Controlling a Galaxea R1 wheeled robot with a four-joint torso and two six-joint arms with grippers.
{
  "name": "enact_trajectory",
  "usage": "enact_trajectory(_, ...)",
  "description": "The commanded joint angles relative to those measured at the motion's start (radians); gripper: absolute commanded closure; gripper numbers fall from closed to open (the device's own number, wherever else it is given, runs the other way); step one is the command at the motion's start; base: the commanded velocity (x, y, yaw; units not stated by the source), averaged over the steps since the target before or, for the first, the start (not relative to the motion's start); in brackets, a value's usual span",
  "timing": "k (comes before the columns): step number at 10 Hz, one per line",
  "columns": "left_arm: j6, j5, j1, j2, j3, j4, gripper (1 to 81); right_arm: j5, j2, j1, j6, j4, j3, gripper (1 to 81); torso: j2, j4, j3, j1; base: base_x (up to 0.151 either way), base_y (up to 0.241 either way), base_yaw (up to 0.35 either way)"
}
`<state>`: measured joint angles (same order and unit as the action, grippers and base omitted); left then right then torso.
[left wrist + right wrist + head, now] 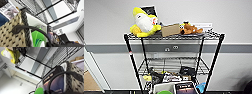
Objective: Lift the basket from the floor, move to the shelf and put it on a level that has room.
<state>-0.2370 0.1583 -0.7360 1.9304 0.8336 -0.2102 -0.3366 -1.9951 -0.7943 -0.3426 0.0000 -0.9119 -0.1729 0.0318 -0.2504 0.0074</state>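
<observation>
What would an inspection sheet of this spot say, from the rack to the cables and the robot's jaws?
Surface: black wire shelf; the second level has bare wire on its left side.
Job's things: basket, beige woven, close in front of the rack, with items inside.
Clutter: yellow plush, brown plush and a cardboard piece on the top tier; dark objects on the second level's right side.
Grippers: jaws cannot be made out.
Cables: none can be made out.
Surroundings: white wall with a grey band.
</observation>
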Motion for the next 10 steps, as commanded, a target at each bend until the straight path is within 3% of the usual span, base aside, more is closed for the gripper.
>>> enact_trajectory(1,0.005,0.015,0.125,0.003,-0.108,0.017,81.1,-0.03,0.02,0.126,-0.009,-0.037,0.114,81.1,0.0,0.0,0.0,0.0,0.133,-0.061,0.0)
enact_trajectory(8,0.005,0.017,0.125,0.007,-0.103,0.017,81.1,-0.03,0.025,0.126,-0.007,-0.037,0.116,81.1,0.0,0.0,0.0,0.0,0.113,-0.028,0.0)
enact_trajectory(10,0.005,0.021,0.125,0.004,-0.106,0.017,81.1,-0.032,0.025,0.134,-0.007,-0.037,0.121,81.1,0.0,0.0,0.0,0.0,0.0,0.0,0.0)
